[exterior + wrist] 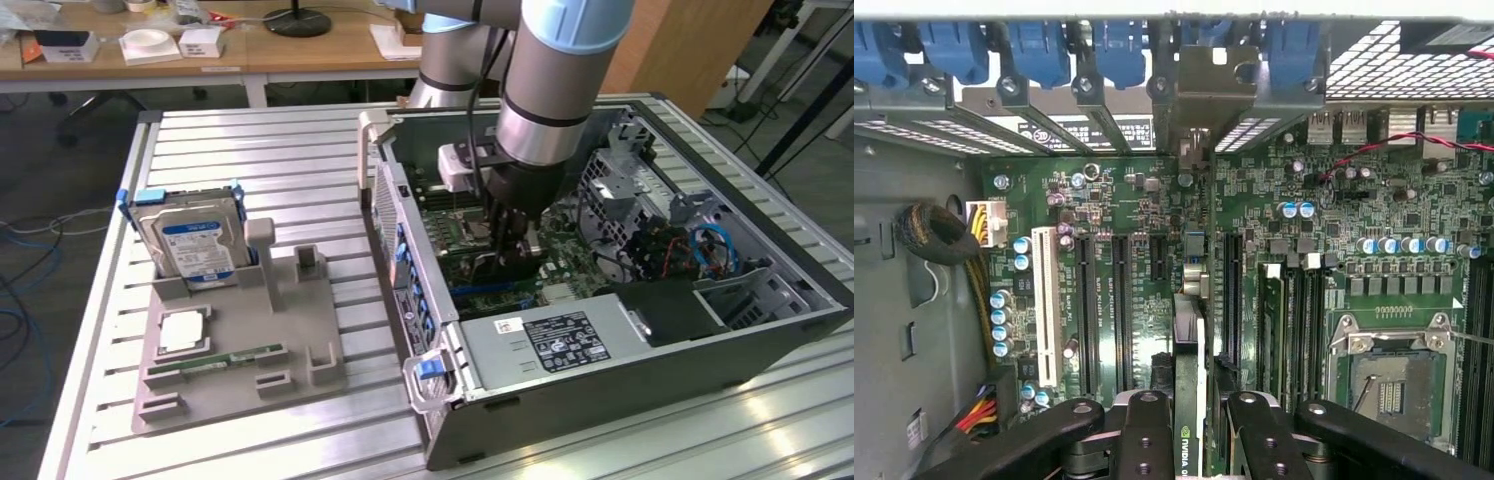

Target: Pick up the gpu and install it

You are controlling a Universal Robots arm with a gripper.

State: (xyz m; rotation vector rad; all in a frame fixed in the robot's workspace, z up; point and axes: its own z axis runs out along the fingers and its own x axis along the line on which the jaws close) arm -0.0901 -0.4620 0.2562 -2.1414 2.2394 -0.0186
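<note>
The gpu [1192, 385] stands edge-on between my fingers [1146, 435], with its silver end bracket [1206, 90] at the case's rear slot wall. My gripper [1194, 425] is shut on the gpu. Below it lie the motherboard's [1134, 210] long black expansion slots. In the exterior view my gripper [514, 250] reaches straight down into the open computer case [641, 350], and the dark gpu [505, 272] sits low over the motherboard [461, 225]. Whether the card's edge is touching a slot, I cannot tell.
On the exterior view's left, a grey holder [240, 385] carries a silver hard drive with a blue label [194, 245], a CPU [180, 333] and a green RAM stick [220, 358]. Blue slot clips [1034, 50], cable bundles [939, 235] and the power supply [561, 345] crowd the case.
</note>
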